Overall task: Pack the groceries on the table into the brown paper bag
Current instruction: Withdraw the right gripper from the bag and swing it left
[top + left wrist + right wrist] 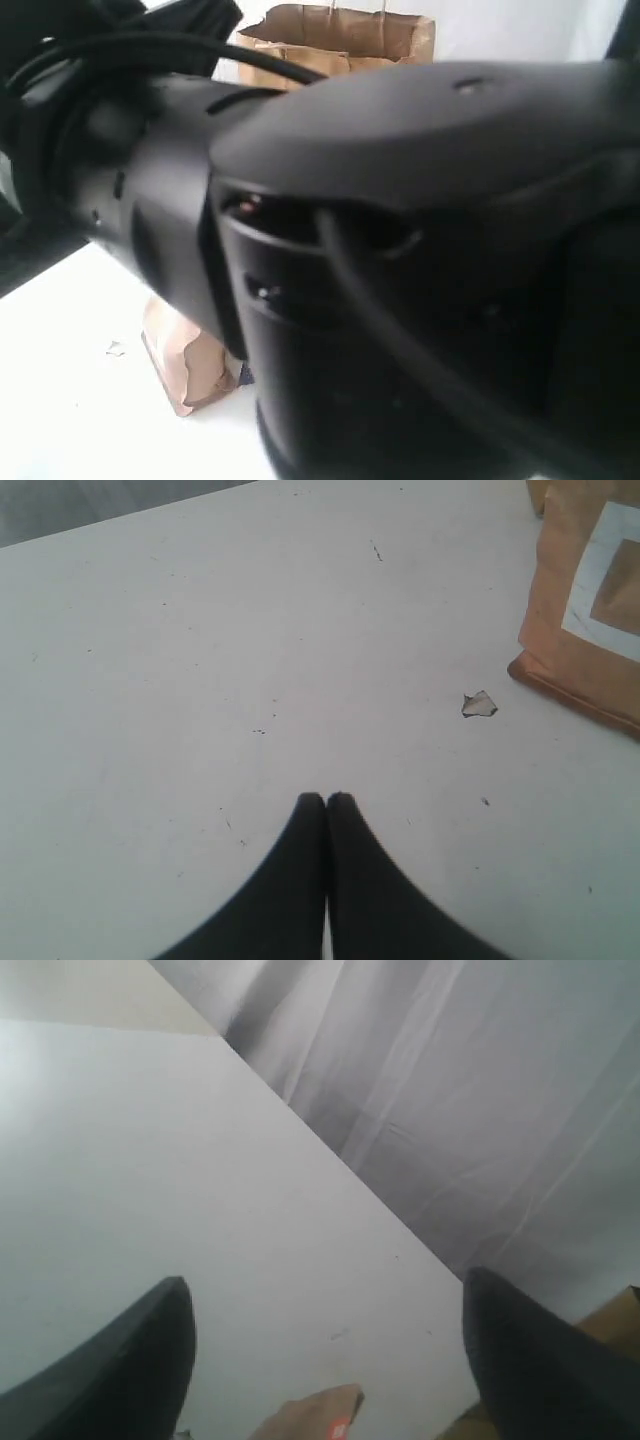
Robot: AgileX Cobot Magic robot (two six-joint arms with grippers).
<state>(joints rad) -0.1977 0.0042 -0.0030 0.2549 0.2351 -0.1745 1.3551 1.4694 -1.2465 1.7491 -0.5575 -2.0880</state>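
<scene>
a small torn scrap [479, 704], whitish with a darker edge, lies flat and alone; in the exterior view it sits at about 8 o'clock. a few tiny dark specks [260, 730] are scattered well apart from it. a grey curtain [470, 1090] hangs in soft vertical folds. a pale backdrop [500, 30] fills the exterior view at about 1 o'clock. a beige strip [90, 990] runs beside the curtain's foot.

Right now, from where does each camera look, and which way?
Exterior: off the arms, facing the tall brown paper bag; a black arm fills most.
Left wrist: above the large white tabletop, looking down past the shut left gripper.
Right wrist: looks across the tabletop to a grey curtain, past the open right gripper.
Shared, exterior and left wrist: a small pale scrap.
</scene>
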